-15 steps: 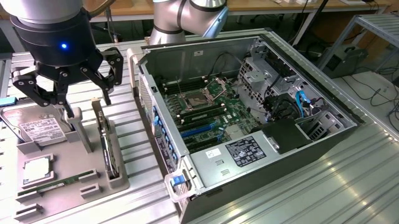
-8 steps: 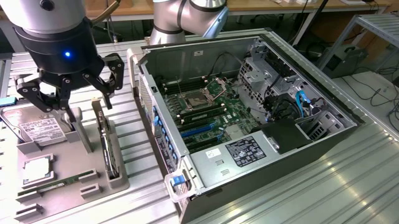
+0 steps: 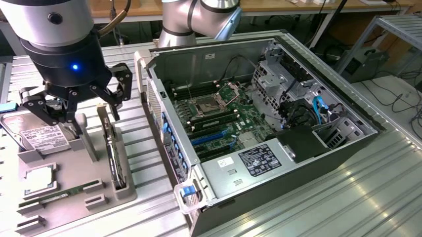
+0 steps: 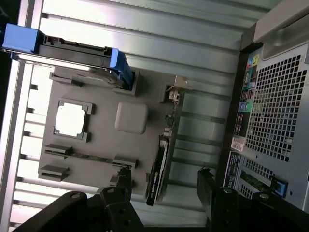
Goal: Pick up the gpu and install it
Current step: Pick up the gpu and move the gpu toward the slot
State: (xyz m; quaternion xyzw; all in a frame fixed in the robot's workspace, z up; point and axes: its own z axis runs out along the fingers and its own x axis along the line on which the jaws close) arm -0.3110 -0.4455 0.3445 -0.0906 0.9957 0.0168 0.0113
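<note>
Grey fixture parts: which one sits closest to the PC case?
The gpu, the dark card standing at the fixture rim beside the PC case; hard drive, CPU and memory stick lie farther toward the exterior view's left.

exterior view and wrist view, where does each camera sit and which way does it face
Exterior view: raised, off the arm, looking down at the open computer case and the grey tray; the arm and its open gripper hang above the tray, on the exterior view's left.
Wrist view: on the wrist, looking down past the gripper onto the tray; its two fingers stand either side of the gpu, apart from it.
Shared: gripper, tray, gpu, computer case.
</note>
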